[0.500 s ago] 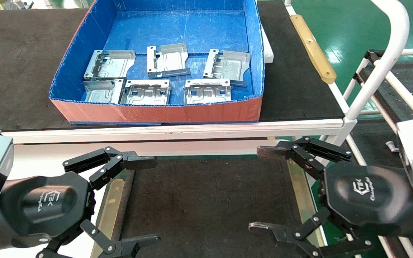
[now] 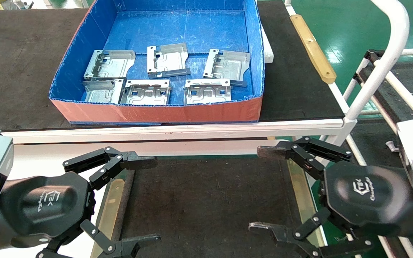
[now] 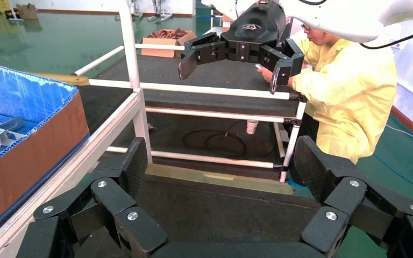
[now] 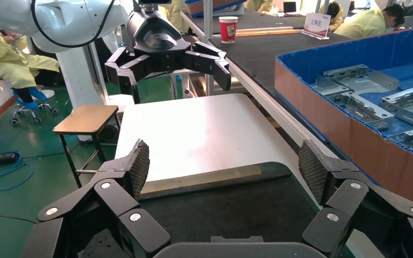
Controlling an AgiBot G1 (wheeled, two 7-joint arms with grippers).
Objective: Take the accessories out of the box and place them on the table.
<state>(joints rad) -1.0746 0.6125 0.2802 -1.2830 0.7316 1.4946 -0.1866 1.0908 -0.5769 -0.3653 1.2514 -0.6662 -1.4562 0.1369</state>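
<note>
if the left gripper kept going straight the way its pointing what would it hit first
Probably the right gripper. The left gripper, open, points across the table, and its wrist view shows the open right gripper straight ahead with nothing between. Heights may differ, so it could pass underneath toward the white rail.

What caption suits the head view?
Six brackets wait in the box; both open pincers hover over the table.

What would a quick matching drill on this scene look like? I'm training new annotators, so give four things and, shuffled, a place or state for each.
Things:
1. accessories
2. box
3. left gripper
4. right gripper

Places or states:
A. open, over the table's right edge
B. on the white-framed bench
C. lying inside the box
D. open, over the table's left edge

Pairs: 1-C, 2-B, 3-D, 4-A
</note>
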